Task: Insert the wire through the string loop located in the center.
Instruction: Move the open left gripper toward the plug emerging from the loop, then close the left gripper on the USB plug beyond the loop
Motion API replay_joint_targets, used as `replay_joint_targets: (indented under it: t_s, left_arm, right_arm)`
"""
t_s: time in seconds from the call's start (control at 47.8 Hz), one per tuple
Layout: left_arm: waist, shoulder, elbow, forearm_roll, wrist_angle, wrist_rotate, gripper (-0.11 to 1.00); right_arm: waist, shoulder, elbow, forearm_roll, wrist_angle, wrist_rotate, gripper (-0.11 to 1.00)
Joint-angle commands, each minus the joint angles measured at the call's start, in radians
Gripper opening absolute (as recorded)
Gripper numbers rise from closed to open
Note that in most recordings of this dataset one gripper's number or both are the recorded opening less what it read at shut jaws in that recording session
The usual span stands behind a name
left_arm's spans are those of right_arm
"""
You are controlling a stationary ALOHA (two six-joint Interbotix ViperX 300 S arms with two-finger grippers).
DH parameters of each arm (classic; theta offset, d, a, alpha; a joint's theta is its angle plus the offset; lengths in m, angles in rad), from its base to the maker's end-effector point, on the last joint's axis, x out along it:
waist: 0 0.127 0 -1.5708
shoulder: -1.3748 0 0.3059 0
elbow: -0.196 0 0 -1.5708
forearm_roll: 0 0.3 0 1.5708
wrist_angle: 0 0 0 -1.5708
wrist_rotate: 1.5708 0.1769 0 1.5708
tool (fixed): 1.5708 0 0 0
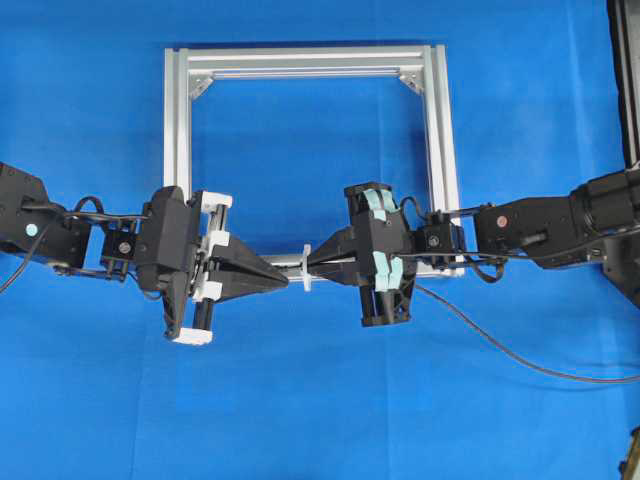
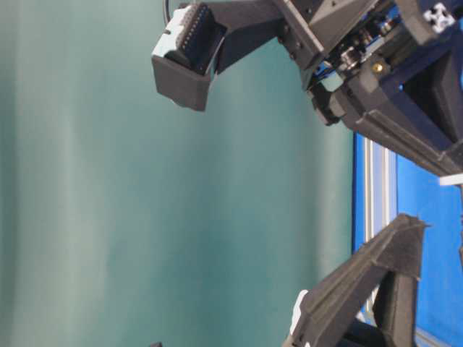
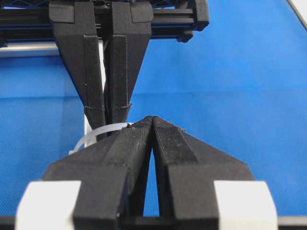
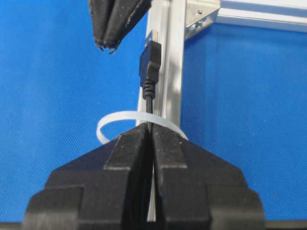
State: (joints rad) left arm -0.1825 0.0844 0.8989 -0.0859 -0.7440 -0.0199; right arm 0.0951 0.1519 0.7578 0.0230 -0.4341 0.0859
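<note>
Presently: wire (image 4: 149, 76), light, limp; right gripper (image 4: 151, 132) clamped behind plug, plug past string loop (image 4: 112, 120); left gripper (image 3: 152, 122) shut, empty.

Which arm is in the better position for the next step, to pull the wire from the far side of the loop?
Left: its shut claw is empty beside the wire past the loop; right claw holds it.

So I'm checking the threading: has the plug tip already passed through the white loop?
Yes, in the right wrist view the wire plug sits beyond the string loop.
</note>
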Motion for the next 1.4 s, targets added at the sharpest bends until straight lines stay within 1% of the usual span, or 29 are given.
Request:
replay_joint_targets:
  t_s: [0.0,0.397,0.439,0.481,0.523,0.586,0.627,0.648,0.732,0.795,0.836,0.878,1.066,1.38]
  left_arm:
    - [-0.003,-0.026,-0.012,0.002,-0.005,0.002,0.00]
    - [0.000,-0.026,-0.012,0.002,-0.006,0.003,0.01]
    - [0.003,-0.026,-0.012,0.002,-0.005,0.003,0.01]
    - [0.003,-0.028,-0.011,0.002,-0.005,0.005,0.04]
    - [0.003,-0.026,-0.009,0.002,0.000,0.005,0.12]
    - [0.003,-0.028,-0.012,0.002,0.011,0.005,0.28]
    - [0.003,-0.026,-0.014,0.002,0.018,0.005,0.40]
    - [0.003,-0.026,-0.015,0.002,0.023,0.005,0.49]
    - [0.003,-0.028,-0.018,0.002,0.043,0.009,0.73]
    - [0.008,-0.026,-0.021,0.002,0.057,0.009,0.86]
    - [0.009,-0.029,-0.023,0.002,0.063,0.008,0.91]
    - [0.011,-0.031,-0.025,0.002,0.069,0.008,0.93]
    - [0.025,-0.038,-0.025,0.002,0.097,0.011,0.92]
    - [0.037,0.029,-0.060,0.002,0.258,0.005,0.92]
  right_arm:
    - [-0.002,-0.015,-0.011,-0.002,-0.005,0.000,-0.03]
    - [-0.003,-0.015,-0.011,-0.002,0.005,0.000,-0.03]
    - [-0.002,-0.015,-0.011,-0.002,0.005,0.000,-0.03]
    - [-0.002,-0.015,-0.011,-0.002,0.005,0.000,-0.03]
    - [-0.003,-0.015,-0.011,-0.002,0.005,0.000,-0.03]
    - [-0.002,-0.015,-0.009,-0.002,0.005,0.000,-0.03]
    - [-0.002,-0.014,-0.009,-0.002,0.005,0.000,-0.03]
    - [-0.002,-0.015,-0.011,-0.002,0.005,0.000,-0.03]
    - [-0.002,-0.014,-0.009,-0.002,0.005,0.000,-0.03]
    - [-0.002,-0.015,-0.009,-0.002,0.005,0.000,-0.03]
    - [-0.002,-0.015,-0.009,-0.002,0.005,0.000,-0.03]
    - [-0.002,-0.015,-0.009,-0.002,0.005,0.000,-0.03]
    - [-0.002,-0.015,-0.009,-0.005,0.005,0.000,-0.03]
    - [-0.002,-0.014,-0.009,-0.008,0.005,-0.002,-0.03]
